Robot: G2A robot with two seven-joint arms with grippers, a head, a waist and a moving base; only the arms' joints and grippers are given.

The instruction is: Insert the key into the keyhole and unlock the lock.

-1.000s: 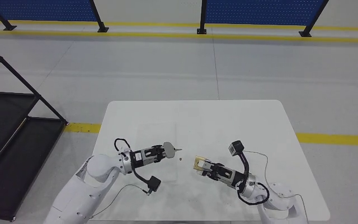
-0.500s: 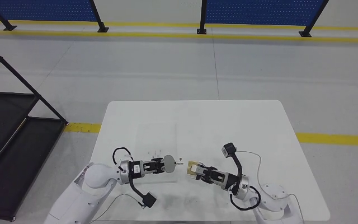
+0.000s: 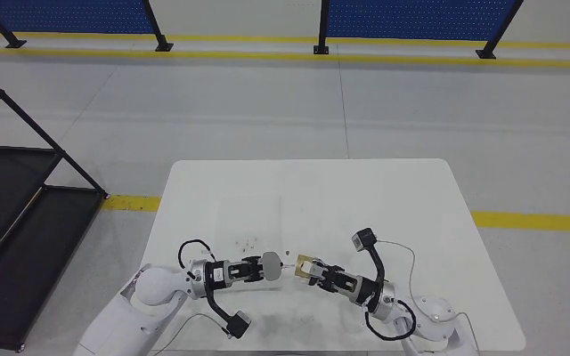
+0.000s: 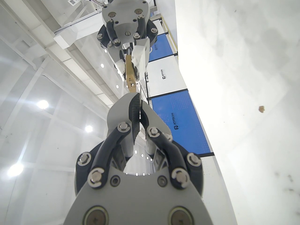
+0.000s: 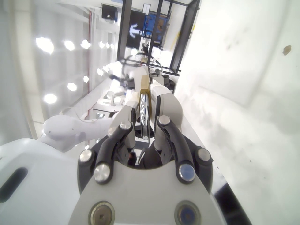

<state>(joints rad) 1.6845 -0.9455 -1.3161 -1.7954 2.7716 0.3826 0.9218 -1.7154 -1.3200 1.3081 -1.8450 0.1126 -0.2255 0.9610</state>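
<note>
Seeing lock (image 3: 305,266) at lower centre of the top frame, held off the counter (image 3: 401,196), clamped tight in right hand (image 3: 314,270), keyhole end turned toward frame left. Just left of it, spotting key (image 3: 285,263), pinched closed in left hand (image 3: 275,264), blade aimed at the lock. Looks like tip at or just touching the keyhole face; can't tell whether seated. Judging step as insertion, no turn yet. Next: keep blade in line with the keyway, push straight in, then twist while holding lock rigid.
</note>
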